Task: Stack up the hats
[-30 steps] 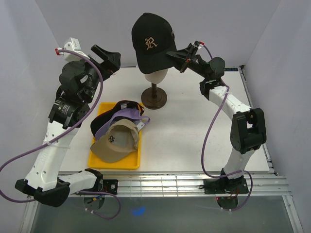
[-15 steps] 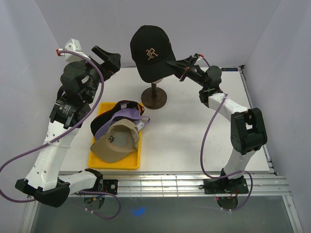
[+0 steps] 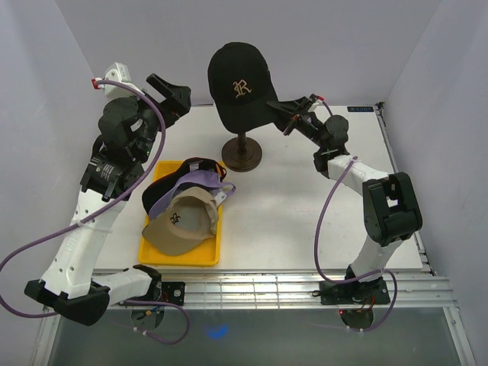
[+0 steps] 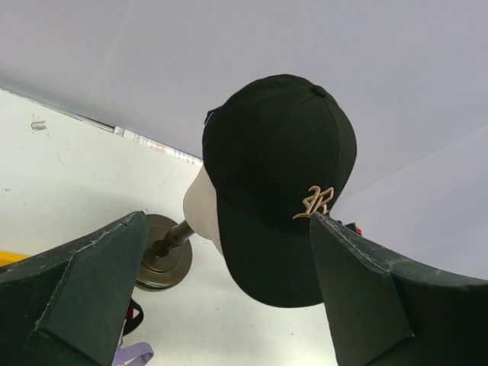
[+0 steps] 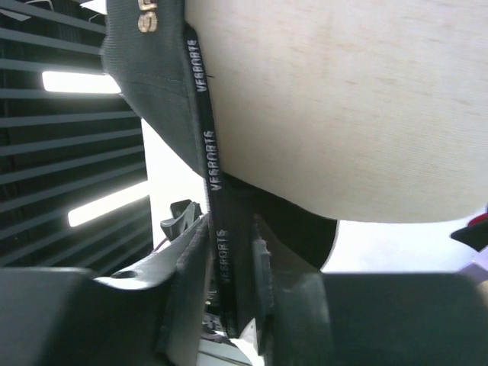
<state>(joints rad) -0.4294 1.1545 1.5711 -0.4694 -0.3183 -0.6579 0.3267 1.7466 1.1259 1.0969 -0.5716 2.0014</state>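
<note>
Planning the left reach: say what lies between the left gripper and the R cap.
Nothing: the stretch from left gripper to R cap is bare in the top and left wrist views.

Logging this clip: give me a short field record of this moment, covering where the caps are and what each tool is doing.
black cap: on the mannequin head, gold R facing the top camera
right tool: shut on the black cap's lower edge
left tool: open, raised, holding nothing
yellow tray: holds the pile of other caps
tan cap: on top, near end of the pile
lavender cap: in the pile, farther back
stand: upright on the table, beyond the tray
</note>
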